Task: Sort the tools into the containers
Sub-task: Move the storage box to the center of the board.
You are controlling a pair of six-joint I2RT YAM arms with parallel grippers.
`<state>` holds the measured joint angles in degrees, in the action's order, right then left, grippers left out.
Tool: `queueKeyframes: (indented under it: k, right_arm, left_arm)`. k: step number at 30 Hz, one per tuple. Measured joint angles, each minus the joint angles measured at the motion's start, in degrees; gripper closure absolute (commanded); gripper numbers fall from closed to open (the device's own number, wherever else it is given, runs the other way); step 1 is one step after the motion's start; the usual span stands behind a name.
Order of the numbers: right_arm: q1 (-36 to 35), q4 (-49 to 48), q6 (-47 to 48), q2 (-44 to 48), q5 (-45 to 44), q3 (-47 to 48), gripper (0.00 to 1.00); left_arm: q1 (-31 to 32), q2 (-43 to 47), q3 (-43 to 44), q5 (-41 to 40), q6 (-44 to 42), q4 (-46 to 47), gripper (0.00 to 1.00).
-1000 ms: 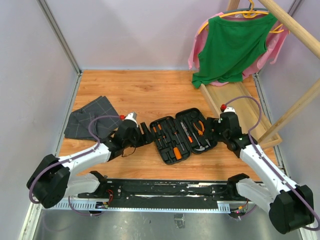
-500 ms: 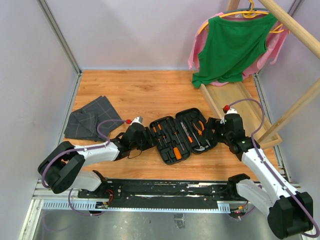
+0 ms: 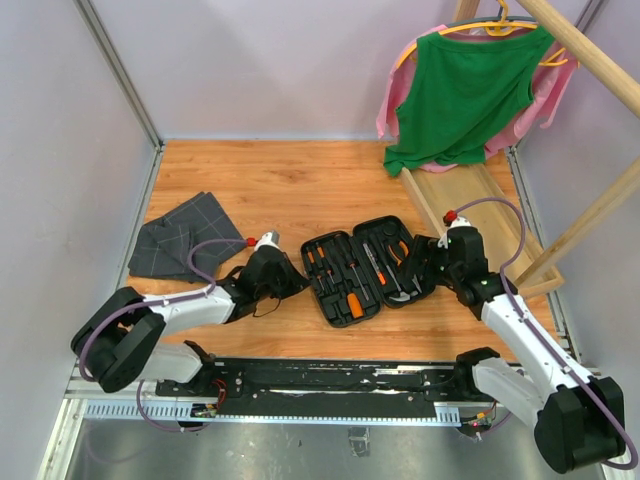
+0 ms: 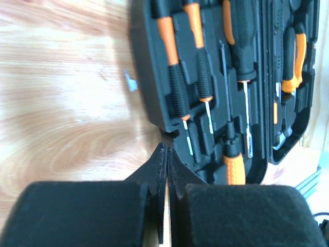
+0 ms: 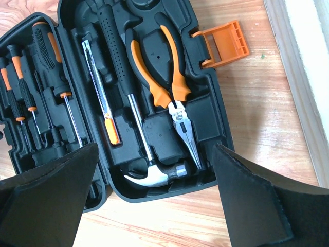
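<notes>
Your left claw (image 4: 165, 154) is clenched on nothing, its tips right at the outer edge of the open black tool case (image 5: 208, 110), which lies on the tabletop (image 4: 67, 92). Your right claw (image 5: 154, 154) hangs spread wide above the case's other half. The claw hammer (image 5: 134, 110) and pliers (image 5: 177, 108) lie there; the screwdrivers (image 4: 172, 62) sit slotted beside your left claw. The orange latch (image 5: 223, 43) sticks outward.

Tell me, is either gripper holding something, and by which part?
Nothing is held. The left gripper is shut empty beside the tool case; the right gripper stands open above it.
</notes>
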<state>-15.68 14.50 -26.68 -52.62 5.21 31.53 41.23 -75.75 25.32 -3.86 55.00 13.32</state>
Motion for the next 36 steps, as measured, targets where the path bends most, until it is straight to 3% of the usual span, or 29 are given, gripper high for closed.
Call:
queueKeyframes:
  k: [7, 12, 16, 21, 25, 36]
  right_arm:
    - [0.0, -1.03, -0.39, -1.31, 1.07, 0.0, 0.07]
    - [0.0, -1.4, -0.48, -2.14, 2.08, 0.0, 0.07]
    - [0.0, -1.86, -0.61, -2.51, 2.86, 0.0, 0.07]
    - [0.0, -2.32, -0.63, -2.54, 3.63, 0.0, 0.06]
    - [0.0, -2.38, -0.7, -2.71, 3.85, 0.0, 0.06]
    - [0.0, -2.6, -1.42, -2.84, 4.72, 0.0, 0.06]
  left_arm:
    - [-6.54, 6.38, -3.54, 0.13, -3.23, -2.4, 0.96]
    - [-8.98, 11.04, -4.61, 1.51, -6.51, -3.41, 0.6]
    - [-9.16, 12.72, -4.79, 4.48, -7.8, -2.34, 0.49]
    - [-8.13, 12.79, -5.22, 6.32, -6.21, -0.55, 0.43]
    - [-3.69, 11.69, -5.22, 5.57, -3.52, 0.87, 0.43]
    - [0.07, 2.19, -5.29, 4.35, 1.92, 6.62, 0.43]
